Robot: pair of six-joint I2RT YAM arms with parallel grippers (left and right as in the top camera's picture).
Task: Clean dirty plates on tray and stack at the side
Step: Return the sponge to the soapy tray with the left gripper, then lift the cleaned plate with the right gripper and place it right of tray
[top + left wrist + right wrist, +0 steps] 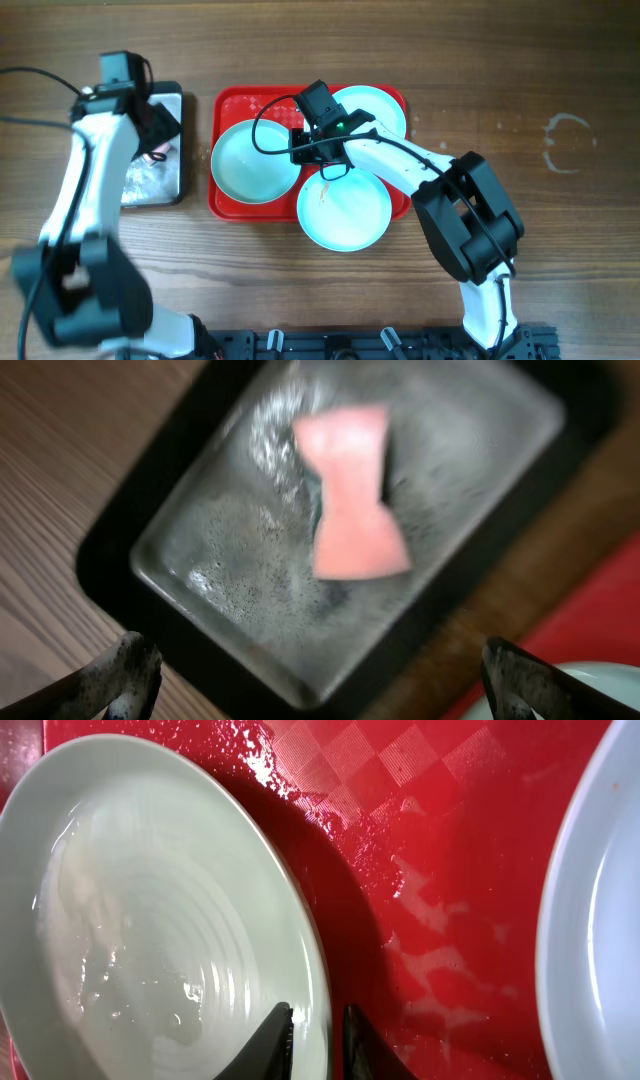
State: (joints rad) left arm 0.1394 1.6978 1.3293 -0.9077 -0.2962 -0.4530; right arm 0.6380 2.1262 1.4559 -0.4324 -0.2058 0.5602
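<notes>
The wooden table (500, 60) carries a red tray (232, 104) with three plates: the 9 o'clock plate (255, 162), the 1 o'clock plate (385, 112) and the 5 o'clock plate (345, 215), which overhangs the tray's edge and shows brown specks. The right gripper (318, 1022) has its fingers drawn narrow, closing on the wet 9 o'clock plate's rim at 3 o'clock. At the tray's 9 o'clock, the left gripper (325, 675) hangs spread wide and empty over a pan (110, 560) holding a pink sponge (350, 490).

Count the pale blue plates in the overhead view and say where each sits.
3. The left plate lies on the tray's left half; back-right plate sits at its far right corner; front plate overhangs its near edge. The right arm may hide more.
</notes>
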